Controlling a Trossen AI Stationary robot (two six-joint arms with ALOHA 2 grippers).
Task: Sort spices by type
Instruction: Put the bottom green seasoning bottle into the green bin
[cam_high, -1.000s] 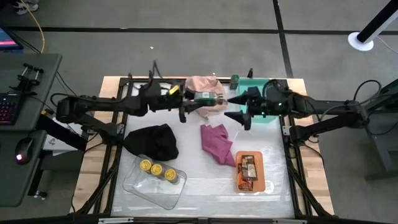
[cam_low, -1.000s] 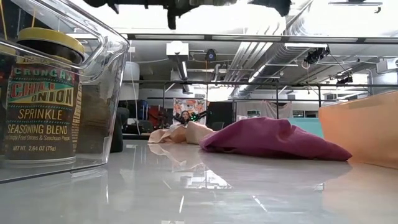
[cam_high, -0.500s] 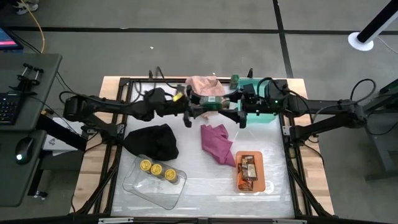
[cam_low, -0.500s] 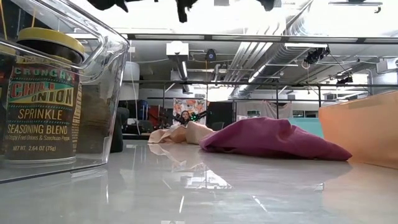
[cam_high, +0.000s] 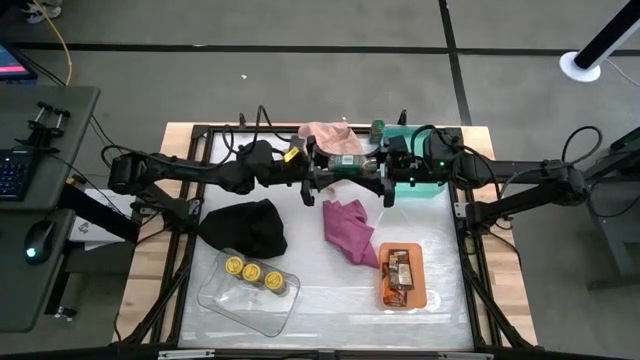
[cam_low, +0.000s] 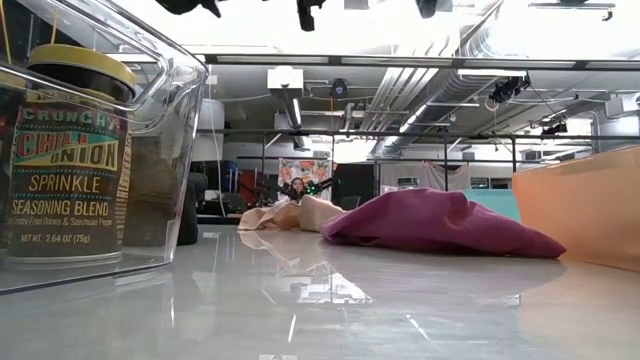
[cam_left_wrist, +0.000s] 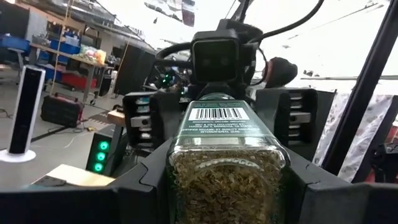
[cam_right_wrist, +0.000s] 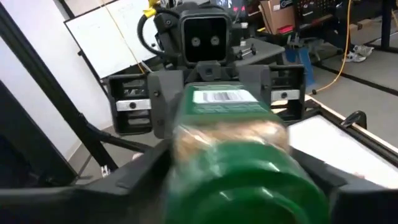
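A dark-green-lidded jar (cam_high: 345, 165) of dried herbs lies level in the air between both grippers, above the table's far middle. My left gripper (cam_high: 318, 172) is shut on its glass bottom end. My right gripper (cam_high: 380, 176) is open, its fingers standing on either side of the green lid end (cam_right_wrist: 249, 180); I see no touch. A second green jar (cam_high: 378, 127) stands by the teal tray (cam_high: 425, 188). Three yellow-lidded jars (cam_high: 253, 272) sit in the clear tray (cam_high: 215, 292). Brown-orange packets (cam_high: 400, 272) lie in the orange tray (cam_high: 385, 297). My left gripper pinches the green jar between its two fingers at the glass bottom end (cam_left_wrist: 227, 177), one finger (cam_left_wrist: 149, 183) on each side. The fingers come level from the table's left, lying along the jar. The jar is lifted clear and level, lid end pointing toward the right arm.
A pink cloth (cam_high: 330, 135) lies at the far edge, a magenta cloth (cam_high: 350, 232) in the middle and a black cloth (cam_high: 245, 226) on the left. In the low view, the clear tray (cam_low: 170, 90) stands near left and the orange tray (cam_low: 580, 215) right.
My left gripper carried the green jar toward the table's right, keeping it level. My right gripper moved left toward the jar, and its open fingers now stand around the lid end.
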